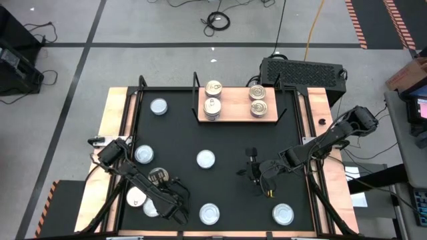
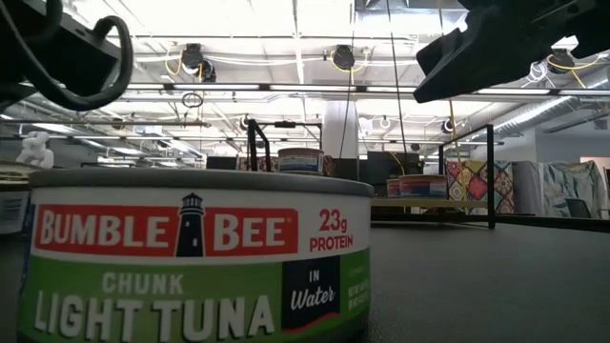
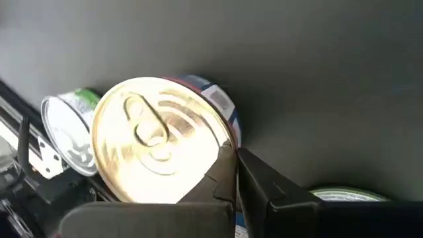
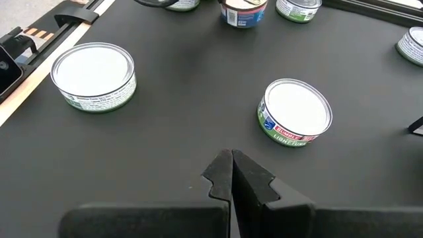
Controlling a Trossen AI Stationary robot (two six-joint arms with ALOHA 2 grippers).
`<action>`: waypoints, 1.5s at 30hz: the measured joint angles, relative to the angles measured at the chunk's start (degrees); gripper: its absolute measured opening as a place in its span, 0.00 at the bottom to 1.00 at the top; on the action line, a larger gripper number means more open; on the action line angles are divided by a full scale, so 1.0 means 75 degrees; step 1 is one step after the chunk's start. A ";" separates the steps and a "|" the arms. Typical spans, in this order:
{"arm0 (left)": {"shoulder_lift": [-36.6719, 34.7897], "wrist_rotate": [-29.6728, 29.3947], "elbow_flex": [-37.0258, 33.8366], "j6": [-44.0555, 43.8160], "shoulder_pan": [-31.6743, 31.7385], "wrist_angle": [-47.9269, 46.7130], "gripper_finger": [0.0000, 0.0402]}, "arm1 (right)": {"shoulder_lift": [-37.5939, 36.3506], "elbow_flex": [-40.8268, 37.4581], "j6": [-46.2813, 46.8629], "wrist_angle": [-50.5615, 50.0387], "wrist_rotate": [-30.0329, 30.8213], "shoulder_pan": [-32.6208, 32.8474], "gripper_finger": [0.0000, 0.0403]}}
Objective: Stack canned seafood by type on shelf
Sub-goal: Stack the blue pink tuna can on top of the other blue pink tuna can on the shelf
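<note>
While the left pincer is clenched on a gold-topped tin, matching tins are kept stacked on the shelf.

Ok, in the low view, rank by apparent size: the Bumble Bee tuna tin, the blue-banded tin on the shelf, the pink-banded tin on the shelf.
1. Bumble Bee tuna tin, by far, but it sits right at the camera.
2-3. Blue-banded tin and pink-banded tin look alike; not ranked.

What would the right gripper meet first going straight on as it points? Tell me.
Probably the tuna tin lying just ahead of the shut right gripper, slightly off to one side; depth is unclear, so it might pass beside it.
</note>
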 joint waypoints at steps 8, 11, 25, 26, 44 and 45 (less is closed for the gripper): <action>0.0021 -0.0730 0.0752 0.0887 0.0361 -0.0219 0.00 | 0.0000 0.0000 0.0003 -0.0095 0.0000 0.0002 0.00; 0.0021 -0.1022 0.1115 0.1270 0.0551 -0.0361 0.00 | 0.0000 0.0000 0.0005 -0.0251 0.0000 0.0003 0.00; 0.0001 -0.2130 0.2838 0.3647 0.1791 -0.0838 0.00 | -0.1326 -0.0003 0.1298 -0.3022 0.1116 0.0015 0.00; -0.0004 -0.2232 0.2945 0.3924 0.1904 -0.0734 0.00 | -0.1409 -0.0004 0.1424 -0.3185 0.1229 0.0023 0.00; -0.0008 -0.2865 0.3796 0.9560 0.4434 0.3726 0.00 | -0.1754 -0.0006 0.2913 -0.5131 0.2490 0.0042 0.00; -0.0008 -0.2868 0.3796 0.9836 0.4587 0.4010 0.00 | -0.1754 -0.0006 0.2981 -0.5199 0.2581 0.0042 0.00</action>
